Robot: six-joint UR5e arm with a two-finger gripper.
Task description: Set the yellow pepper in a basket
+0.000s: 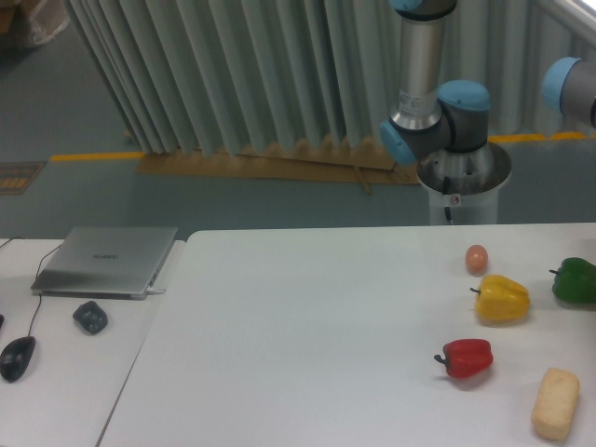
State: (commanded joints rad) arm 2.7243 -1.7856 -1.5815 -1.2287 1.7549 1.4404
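Note:
The yellow pepper (502, 299) lies on its side on the white table (307, 345) at the right, its dark stem pointing left. No basket shows in the view. The arm's base and lower joints (438, 121) stand behind the table's far edge at the right. The gripper is out of view.
A red pepper (467, 358) lies in front of the yellow one and a green pepper (575, 280) to its right at the frame edge. A small egg-like ball (477, 259) sits behind it. A tan sponge-like block (556, 403) lies at the front right. A laptop (107, 262), a mouse (18, 358) and a dark object (90, 317) sit on the left table.

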